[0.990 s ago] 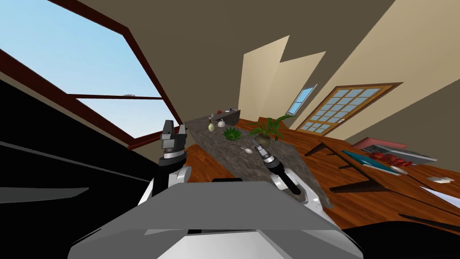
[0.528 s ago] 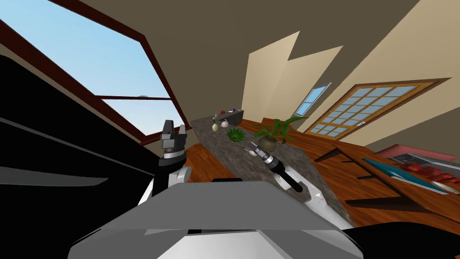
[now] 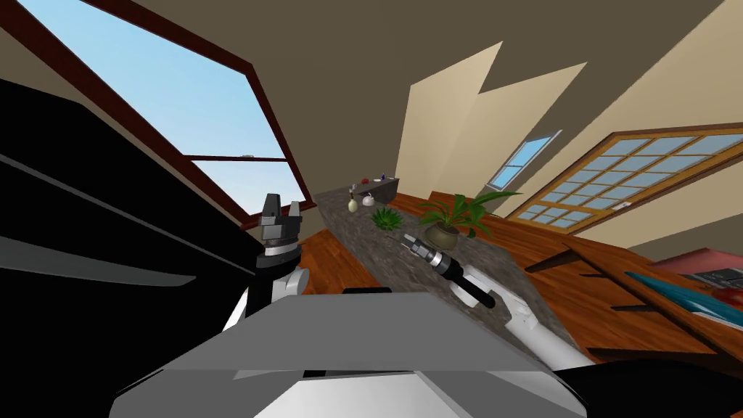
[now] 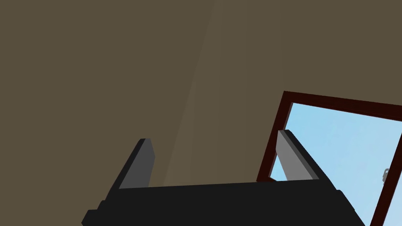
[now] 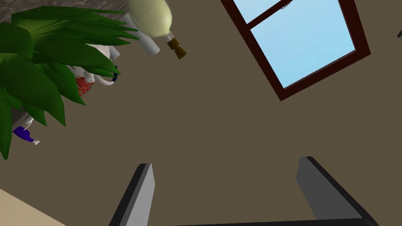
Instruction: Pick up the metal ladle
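The ladle is too small to pick out for certain. I am judging that it is lying on the grey mottled bench [image 3: 366, 250] right at the tip of the right tool [image 3: 407, 239], which is hanging low over the stone with its two blades standing wide apart and gripping nothing. That tool is looking along the bench rather than down at it, so the reach is calling for the wrist to be tipping down until the handle is sitting between the blades. The blades should then be closing slowly across the thin handle, not the bowl, since a light thing is likely to skid on smooth stone. Just beyond the tool a spiky green plant [image 3: 385, 217] is crowding the path, with a leafy potted plant [image 3: 453, 218] beside it. Further on, a pale corked bottle [image 3: 352, 205] and a white teapot [image 3: 368, 200] are standing. The left tool [image 3: 283, 203] is idling upright, well apart, its blades likewise open. A wooden floor [image 3: 330, 254] is lying around the bench, and a large window [image 3: 167, 94] is showing beyond the left tool.
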Robot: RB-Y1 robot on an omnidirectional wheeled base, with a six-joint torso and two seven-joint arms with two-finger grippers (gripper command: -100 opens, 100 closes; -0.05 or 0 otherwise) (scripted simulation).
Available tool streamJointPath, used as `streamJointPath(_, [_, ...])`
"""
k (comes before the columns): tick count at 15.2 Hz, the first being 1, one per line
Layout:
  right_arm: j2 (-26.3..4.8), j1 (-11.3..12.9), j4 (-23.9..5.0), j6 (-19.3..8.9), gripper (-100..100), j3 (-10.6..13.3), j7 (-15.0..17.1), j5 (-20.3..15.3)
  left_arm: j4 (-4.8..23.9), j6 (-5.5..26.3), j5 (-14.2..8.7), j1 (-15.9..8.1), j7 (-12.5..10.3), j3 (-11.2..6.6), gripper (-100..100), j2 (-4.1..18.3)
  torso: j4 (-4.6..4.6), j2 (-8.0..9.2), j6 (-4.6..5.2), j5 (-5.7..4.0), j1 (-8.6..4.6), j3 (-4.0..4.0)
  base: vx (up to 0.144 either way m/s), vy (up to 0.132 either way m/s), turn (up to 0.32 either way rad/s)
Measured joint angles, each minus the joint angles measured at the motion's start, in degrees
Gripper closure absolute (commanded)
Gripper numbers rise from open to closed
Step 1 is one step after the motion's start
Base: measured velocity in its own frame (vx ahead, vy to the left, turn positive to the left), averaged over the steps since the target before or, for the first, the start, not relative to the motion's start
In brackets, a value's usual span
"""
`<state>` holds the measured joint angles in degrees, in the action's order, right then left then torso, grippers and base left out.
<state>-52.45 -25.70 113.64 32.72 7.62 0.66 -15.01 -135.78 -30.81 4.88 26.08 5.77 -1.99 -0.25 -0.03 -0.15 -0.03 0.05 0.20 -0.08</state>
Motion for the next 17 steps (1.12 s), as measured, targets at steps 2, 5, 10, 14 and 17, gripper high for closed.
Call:
streamJointPath(2, [-2.51,0.46,-1.57,0.07,-100,1.03,0.45,-0.93,0.0,0.0,0.0,0.0,0.0,0.0,0,0.0,0.0,0.0,0.0,-0.01,-0.03,0.0,0.03,0.033,0.162])
streamJointPath(5, [-6.15,0.35,-2.63,0.05,-100,2.0,0.96,-1.98,0.0,0.0,0.0,0.0,0.0,0.0,0,0.0,-0.01,-0.04,0.0,0.0,0.03,-0.02,0.047,0.049,0.134])
streamJointPath(10, [-11.62,0.97,-4.93,0.07,-100,3.84,1.86,-3.53,0.0,0.0,0.0,0.0,0.0,0.0,0,0.0,0.01,0.04,0.03,-0.01,-0.06,0.02,0.028,0.026,0.084])
streamJointPath(14, [-16.69,1.59,-6.98,-0.37,-100,6.12,3.01,-5.31,0.0,0.0,0.0,0.0,0.0,0.0,0,0.0,-0.01,-0.03,0.03,0.0,-0.02,-0.02,0.04,0.033,0.123])
streamJointPath(17, [-20.06,1.22,-8.27,-0.14,-100,7.13,3.34,-6.26,0.0,0.0,0.0,0.0,0.0,0.0,0,0.0,-0.01,-0.02,0.02,0.0,-0.02,-0.02,0.036,0.027,0.099])
